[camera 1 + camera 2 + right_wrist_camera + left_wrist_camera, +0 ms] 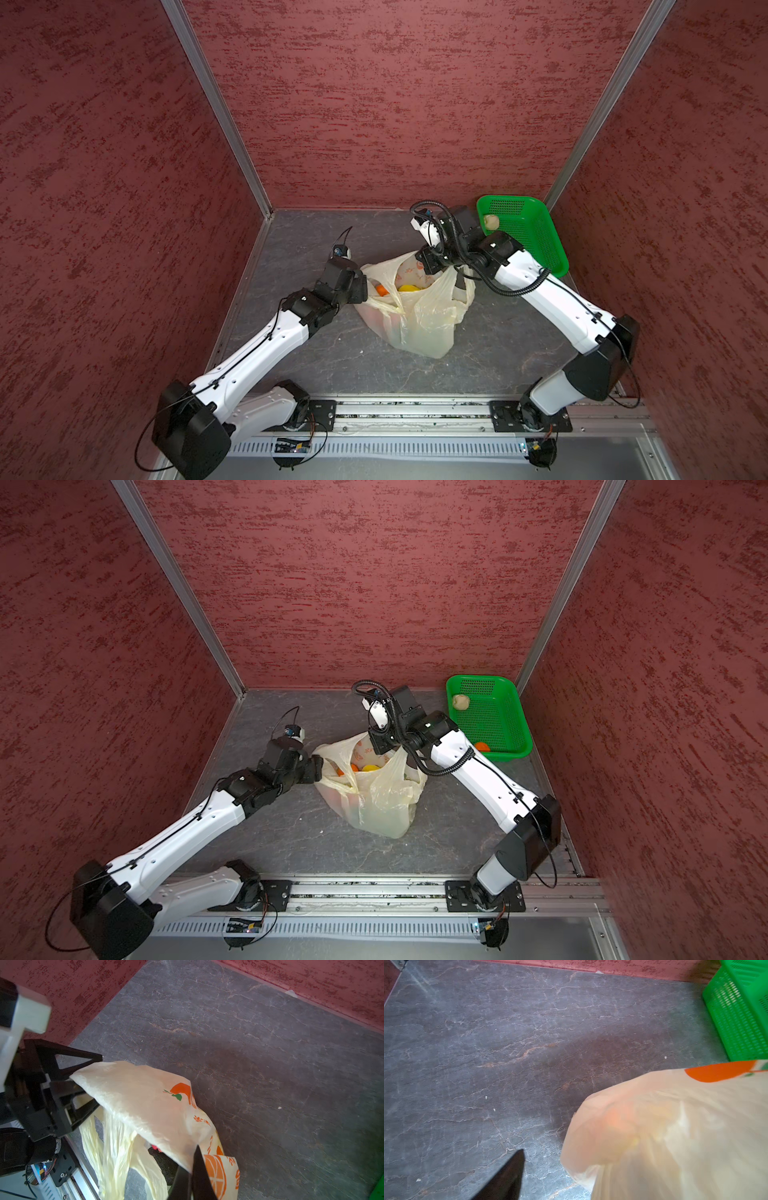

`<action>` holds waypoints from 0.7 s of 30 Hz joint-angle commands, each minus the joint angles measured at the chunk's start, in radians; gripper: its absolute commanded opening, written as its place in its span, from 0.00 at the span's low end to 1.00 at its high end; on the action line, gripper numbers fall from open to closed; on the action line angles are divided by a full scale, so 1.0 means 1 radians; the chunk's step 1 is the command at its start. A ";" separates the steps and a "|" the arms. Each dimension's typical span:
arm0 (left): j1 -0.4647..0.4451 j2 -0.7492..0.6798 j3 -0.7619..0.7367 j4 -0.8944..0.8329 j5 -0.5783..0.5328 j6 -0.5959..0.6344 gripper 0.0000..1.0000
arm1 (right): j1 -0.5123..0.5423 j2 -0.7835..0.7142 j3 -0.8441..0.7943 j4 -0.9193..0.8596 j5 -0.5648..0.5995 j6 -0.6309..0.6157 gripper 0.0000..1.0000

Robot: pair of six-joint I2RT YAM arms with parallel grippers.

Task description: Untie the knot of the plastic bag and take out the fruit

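The pale-yellow plastic bag [419, 320] stands mid-table with its mouth pulled open. The knot is out of view; a loose handle loop [116, 1147] hangs down. Fruit shows inside: an orange piece [381, 289], a yellow piece [409, 287], and in the right wrist view a dark bumpy piece [164, 1161]. My right gripper [195, 1159] is shut on the bag's far rim and holds it up. My left gripper [99, 1080] is open at the bag's left rim, its fingers [83, 1059] on either side of the plastic edge. In the left wrist view only one finger [508, 1178] shows beside the bag [664, 1136].
A green mesh basket [505, 729] sits in the back right corner and holds a cream lumpy piece [460, 702] and an orange piece [482, 746]. Red walls close in the grey table [332, 357] on three sides. The arms' base rail runs along the front.
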 commanded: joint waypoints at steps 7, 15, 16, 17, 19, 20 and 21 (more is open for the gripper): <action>-0.015 -0.193 0.013 0.095 0.287 0.170 1.00 | -0.002 0.040 0.065 0.021 -0.039 -0.020 0.00; 0.006 0.044 0.160 0.099 0.375 0.323 1.00 | 0.004 0.041 0.073 0.039 -0.078 -0.029 0.00; 0.009 0.072 0.167 0.116 0.376 0.343 0.99 | 0.005 0.041 0.073 0.038 -0.080 -0.029 0.00; 0.010 0.098 0.176 0.127 0.379 0.361 1.00 | 0.004 0.041 0.074 0.038 -0.080 -0.031 0.00; 0.013 0.147 0.195 0.132 0.371 0.400 1.00 | 0.005 0.036 0.077 0.035 -0.079 -0.033 0.00; 0.017 0.169 0.203 0.131 0.369 0.418 0.99 | 0.005 0.036 0.076 0.034 -0.078 -0.035 0.00; 0.023 0.189 0.204 0.129 0.360 0.434 1.00 | 0.006 0.033 0.078 0.033 -0.078 -0.037 0.00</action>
